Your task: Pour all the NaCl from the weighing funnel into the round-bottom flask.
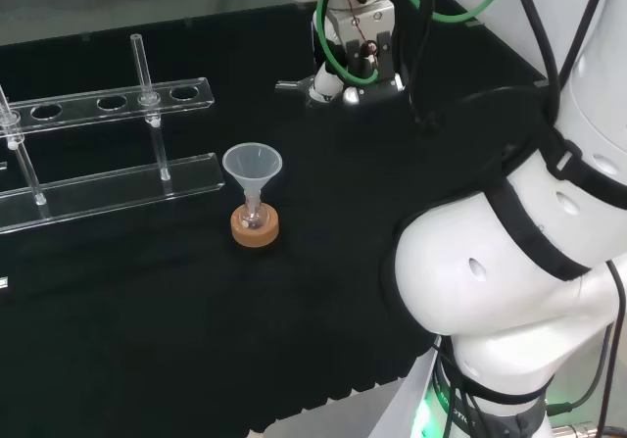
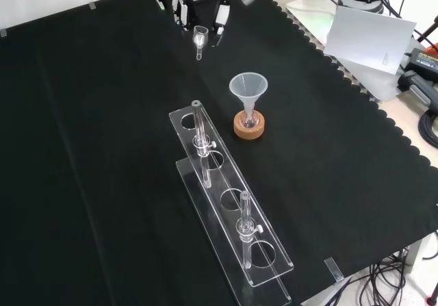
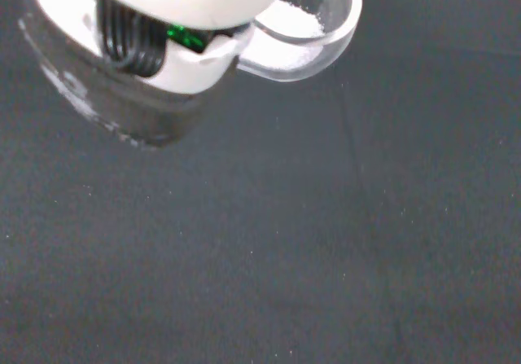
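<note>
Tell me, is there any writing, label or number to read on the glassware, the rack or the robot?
None can be read.
weighing funnel: clear, no marks.
plastic funnel and round-bottom flask on the cork ring: no marks.
clear rack: no print.
white sheet at the front view's right: a faint mark, too small to read.

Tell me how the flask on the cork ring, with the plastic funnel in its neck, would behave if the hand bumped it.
Probably top-heavy: the wide funnel stands well above the small round-bottom flask. It likely tips or rolls off, since only the cork ring steadies its round base. The flask looks like clear glass, so probably fragile.
</note>
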